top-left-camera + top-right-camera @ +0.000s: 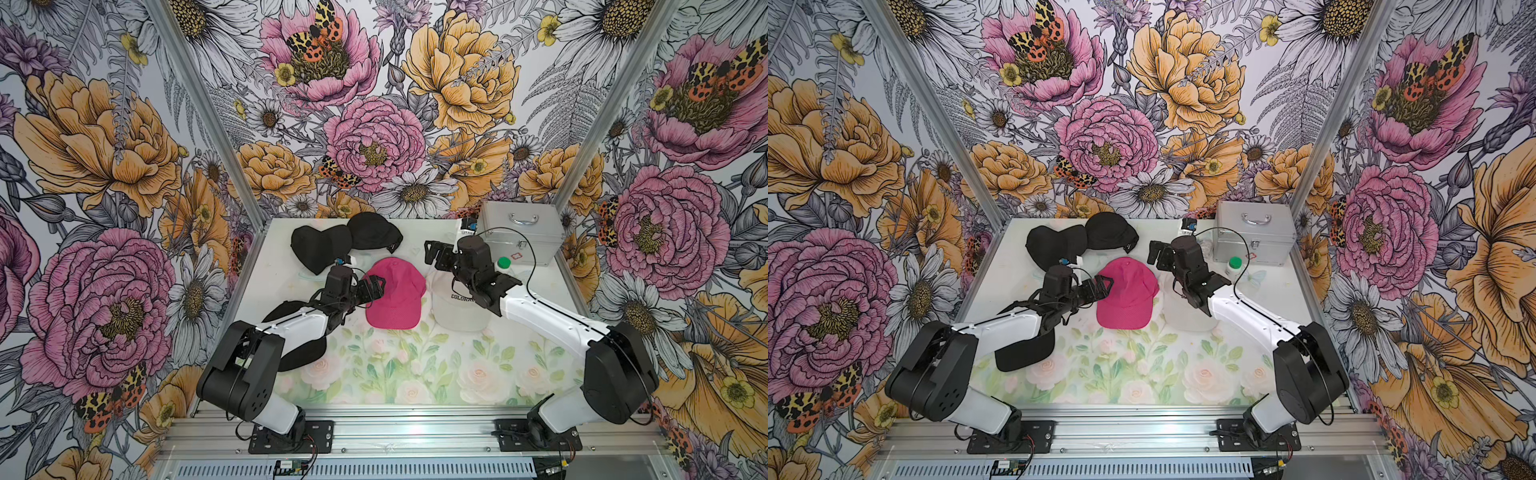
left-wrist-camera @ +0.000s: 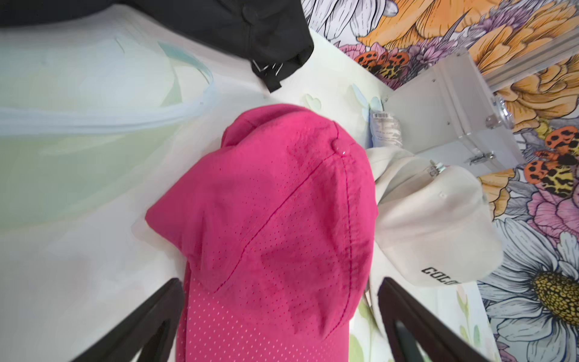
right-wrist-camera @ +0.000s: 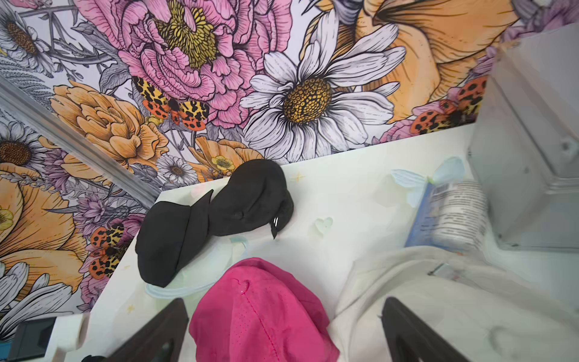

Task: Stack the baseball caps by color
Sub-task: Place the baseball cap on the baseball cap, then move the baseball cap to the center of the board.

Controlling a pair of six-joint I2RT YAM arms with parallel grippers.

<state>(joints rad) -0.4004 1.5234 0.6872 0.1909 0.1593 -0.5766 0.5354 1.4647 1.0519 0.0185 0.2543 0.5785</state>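
A hot pink cap [image 1: 395, 293] [image 1: 1127, 293] lies mid-table with a cream-white cap [image 1: 457, 305] lettered "COLORADO" just right of it. Two black caps [image 1: 318, 247] [image 1: 374, 235] rest side by side at the back left. Another black cap [image 1: 299, 353] lies partly hidden under my left arm. My left gripper [image 1: 376, 286] [image 2: 279, 288] is open at the pink cap's [image 2: 275, 219] left side, its fingers either side of it. Open too, my right gripper [image 1: 434, 253] [image 3: 285, 307] hangs over the gap behind the pink cap [image 3: 260, 313] and the white cap [image 3: 438, 313].
A silver metal case [image 1: 519, 237] with a handle stands at the back right corner. A small white bottle with a green lid [image 1: 504, 262] stands in front of it, beside the white cap. Flowered walls close in the table on three sides.
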